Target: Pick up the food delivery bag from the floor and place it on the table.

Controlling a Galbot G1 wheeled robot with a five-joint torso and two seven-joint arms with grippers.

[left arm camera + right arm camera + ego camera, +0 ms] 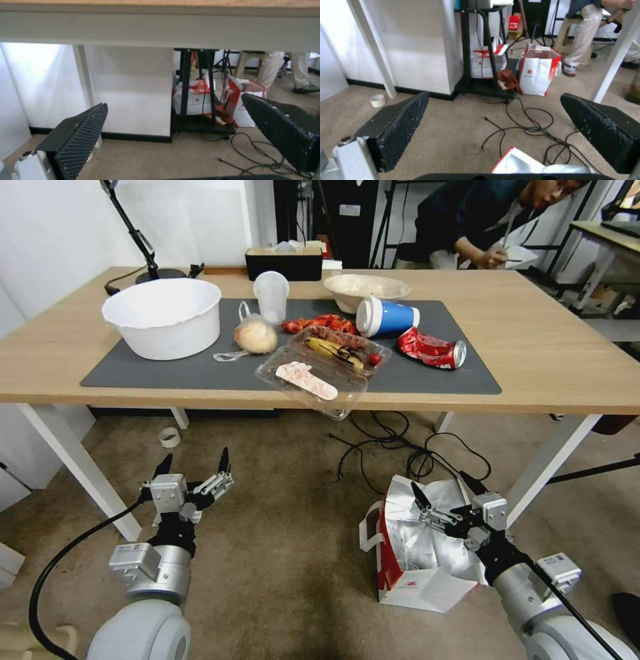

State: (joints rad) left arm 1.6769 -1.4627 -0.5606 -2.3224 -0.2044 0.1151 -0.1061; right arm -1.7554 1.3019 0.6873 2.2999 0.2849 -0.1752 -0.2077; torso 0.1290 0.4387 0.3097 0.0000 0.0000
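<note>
The food delivery bag [417, 553] stands on the floor [287, 553] at the near right, in front of the bench [553, 360], its mouth open and the silver lining showing. One white strap handle [369, 527] hangs on its left side. Black cables [400, 447] lie on the floor just beyond it.

The right gripper [443, 490] hovers over the bag's open mouth with its jaws spread, holding nothing; in the right wrist view a corner of the bag [520, 163] shows just below the spread right gripper [493, 125]. The left gripper [193, 463] hangs low at the near left, well apart from the bag, jaws also spread and empty.

The step in hand looks like the approach for the grasp. It would likely go best with the jaws lowered astride the bag's upper edge or a strap, rather than into the lining, which may crumple and slip. The bag looks light and soft, so a firm pinch on a folded rim should hold better. Lifting straight up would help clear the bench edge, and the free wood on the bench's right looks the safest landing spot.
</note>
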